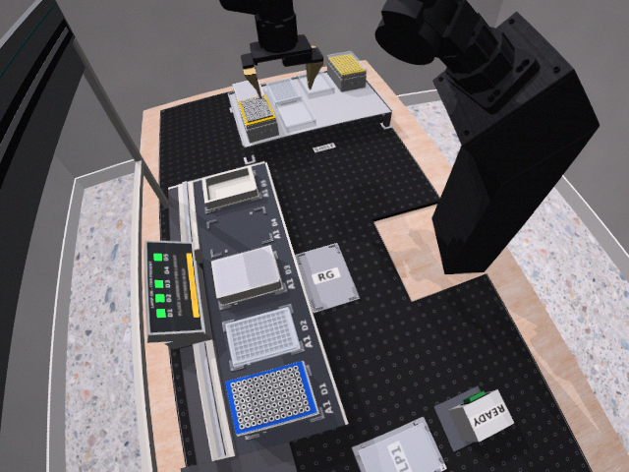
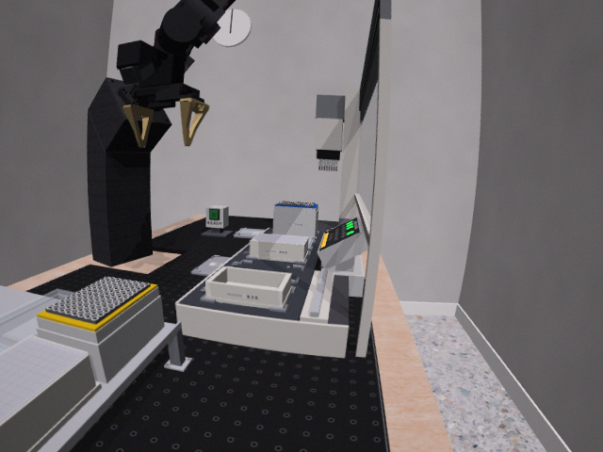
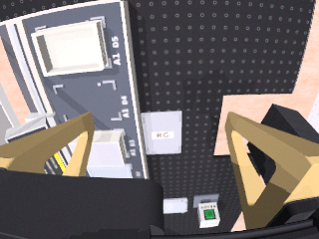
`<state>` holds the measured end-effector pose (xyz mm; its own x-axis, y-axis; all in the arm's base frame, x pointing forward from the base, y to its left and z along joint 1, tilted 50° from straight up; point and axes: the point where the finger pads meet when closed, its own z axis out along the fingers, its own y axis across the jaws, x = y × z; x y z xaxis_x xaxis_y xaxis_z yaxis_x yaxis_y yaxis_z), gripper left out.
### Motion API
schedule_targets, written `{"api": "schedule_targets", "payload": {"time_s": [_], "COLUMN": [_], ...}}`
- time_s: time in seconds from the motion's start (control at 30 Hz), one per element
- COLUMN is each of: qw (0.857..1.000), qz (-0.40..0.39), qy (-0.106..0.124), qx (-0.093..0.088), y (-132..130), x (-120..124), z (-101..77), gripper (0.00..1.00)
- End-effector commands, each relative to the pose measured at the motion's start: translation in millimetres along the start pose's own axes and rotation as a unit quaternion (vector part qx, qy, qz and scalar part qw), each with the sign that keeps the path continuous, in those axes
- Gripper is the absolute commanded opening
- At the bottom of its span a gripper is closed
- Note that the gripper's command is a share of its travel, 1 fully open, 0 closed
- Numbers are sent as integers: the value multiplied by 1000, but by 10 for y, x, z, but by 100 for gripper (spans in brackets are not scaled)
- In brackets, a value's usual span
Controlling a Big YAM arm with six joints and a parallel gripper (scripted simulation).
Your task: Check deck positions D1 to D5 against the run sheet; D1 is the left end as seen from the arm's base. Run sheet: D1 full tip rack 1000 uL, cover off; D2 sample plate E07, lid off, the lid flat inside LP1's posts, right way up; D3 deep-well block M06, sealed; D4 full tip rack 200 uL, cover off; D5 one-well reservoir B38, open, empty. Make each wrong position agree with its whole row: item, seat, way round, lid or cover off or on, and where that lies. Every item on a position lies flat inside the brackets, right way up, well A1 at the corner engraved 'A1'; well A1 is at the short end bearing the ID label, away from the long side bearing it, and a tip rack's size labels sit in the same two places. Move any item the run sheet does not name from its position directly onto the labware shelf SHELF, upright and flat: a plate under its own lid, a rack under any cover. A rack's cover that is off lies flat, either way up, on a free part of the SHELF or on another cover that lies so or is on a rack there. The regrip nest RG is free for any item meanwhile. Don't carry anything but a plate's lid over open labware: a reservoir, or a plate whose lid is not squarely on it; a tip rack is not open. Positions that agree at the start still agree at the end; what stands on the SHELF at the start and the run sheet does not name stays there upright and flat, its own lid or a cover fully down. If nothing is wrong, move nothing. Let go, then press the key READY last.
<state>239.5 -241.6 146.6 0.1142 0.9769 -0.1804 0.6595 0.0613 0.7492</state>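
Observation:
My gripper [image 1: 281,75] is open and empty, high in the air by the SHELF end of the table; it also shows in the exterior view [image 2: 165,121] and the wrist view [image 3: 159,159]. On the SHELF an uncovered yellow-rimmed tip rack [image 1: 258,115] stands at the left end, below my fingers in the top view. On the deck, D5 holds the open reservoir [image 1: 231,187], D4 [image 1: 238,228] is bare, D3 holds the sealed block [image 1: 246,274], D2 the open plate [image 1: 261,335], and D1 the blue-rimmed tip rack [image 1: 268,397].
The SHELF also carries two flat plates [image 1: 290,103], a clear cover [image 1: 319,84] and a second yellow rack [image 1: 347,71]. RG [image 1: 324,276] is bare. LP1 [image 1: 401,449] and the READY key [image 1: 483,414] are at the near end. The arm's black base column [image 1: 507,167] stands at the right.

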Motion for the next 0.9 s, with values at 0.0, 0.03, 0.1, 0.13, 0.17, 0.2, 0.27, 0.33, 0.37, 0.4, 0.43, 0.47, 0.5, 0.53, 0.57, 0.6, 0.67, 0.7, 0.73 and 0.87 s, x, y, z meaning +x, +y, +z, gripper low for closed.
{"api": "schedule_targets", "payload": {"time_s": [0.0,0.03,0.1,0.13,0.17,0.2,0.27,0.33,0.37,0.4,0.43,0.47,0.5,0.53,0.57,0.6,0.67,0.7,0.73,0.87], "qw": [999,999,999,999,999,999,999,999,999,999,999,999,999,999,999,999,998,998,999,999], "qz": [-32,-42,-46,-46,-46,-46,-46,-46,-46,-46,-46,-46,-46,-46,-46,-46,-56,-56,-46,-46], "qy": [-8,-8,-8,-8,-8,-8,-8,-9,-9,-9,-9,-9,-9,-9,-9,-10,-1,-1,-9,-10], "qx": [-1,-1,-1,-1,-1,-1,-1,-1,-1,-1,-1,-1,-1,-1,-1,0,-4,-4,-1,-1], "y": [77,77,79,81,82,83,83,85,86,87,89,90,91,92,93,90,139,133,94,97], "x": [-211,-263,-365,-416,-467,-518,-518,-621,-672,-723,-775,-826,-877,-928,-934,-935,-784,-771,-985,-1087], "z": [-44,-45,-46,-47,-47,-48,-48,-50,-51,-52,-53,-54,-55,-57,-57,-57,-36,-39,-58,-61], "gripper": [100,100,100,100,100,100,100,100,100,100,100,100,100,100,100,100,100,100,100,100]}}
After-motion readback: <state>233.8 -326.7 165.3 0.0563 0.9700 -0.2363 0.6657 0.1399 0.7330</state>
